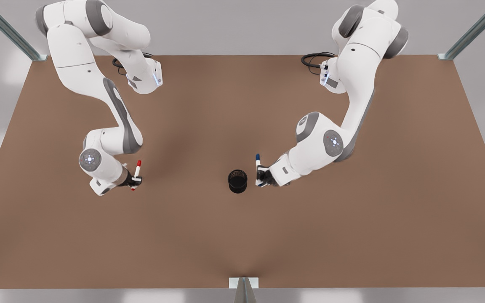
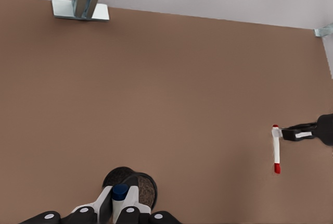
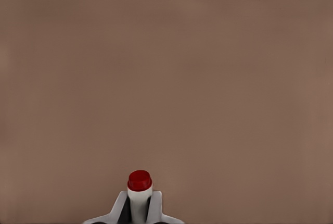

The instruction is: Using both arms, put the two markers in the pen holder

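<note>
No readable text or labels anywhere (arm markings perhaps too faint).

Flat brown matte tabletop (image 1: 234,235) spans the scene. Grey metal frame struts (image 1: 9,29) stand at corners; one silver bracket (image 1: 243,283) sits mid near edge. Pale grey floor (image 1: 234,25) beyond.

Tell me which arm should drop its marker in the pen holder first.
Left. The left tool grips the blue-capped marker right beside the pen holder; the left wrist view shows the cup just under it. The right tool, gripping the red-capped marker, sits farther off across the table.
</note>
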You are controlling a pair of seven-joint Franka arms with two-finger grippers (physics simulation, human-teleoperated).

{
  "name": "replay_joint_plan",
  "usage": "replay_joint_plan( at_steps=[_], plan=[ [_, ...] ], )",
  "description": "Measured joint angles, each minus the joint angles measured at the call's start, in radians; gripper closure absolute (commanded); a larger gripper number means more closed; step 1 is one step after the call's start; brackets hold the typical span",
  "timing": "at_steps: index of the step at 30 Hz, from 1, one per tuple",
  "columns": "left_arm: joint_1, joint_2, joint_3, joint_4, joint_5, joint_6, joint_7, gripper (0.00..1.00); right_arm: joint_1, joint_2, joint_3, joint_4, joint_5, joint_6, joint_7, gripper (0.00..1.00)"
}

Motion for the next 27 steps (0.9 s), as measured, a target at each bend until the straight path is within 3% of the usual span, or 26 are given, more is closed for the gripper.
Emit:
replay_joint_plan(
  at_steps=[7, 11, 26, 27],
  plan=[
    [-0.114, 0.067, -0.008, -0.104, -0.100, 0.398, 0.251, 0.79, 0.019, -0.026, 0.100, 0.252, 0.001, -0.115, -0.005, 0.79],
    [-0.162, 0.124, -0.011, -0.137, -0.132, 0.595, 0.362, 0.79, 0.113, -0.012, 0.121, 0.349, 0.001, -0.110, 0.003, 0.79],
    [-0.173, 0.126, -0.036, -0.278, -0.152, 0.899, 0.670, 0.79, 0.226, 0.075, 0.155, 0.366, 0.004, 0.259, 0.018, 0.79],
    [-0.173, 0.116, -0.041, -0.298, -0.152, 0.906, 0.683, 0.66, 0.226, 0.078, 0.155, 0.365, 0.004, 0.276, 0.019, 0.79]
  ],
)
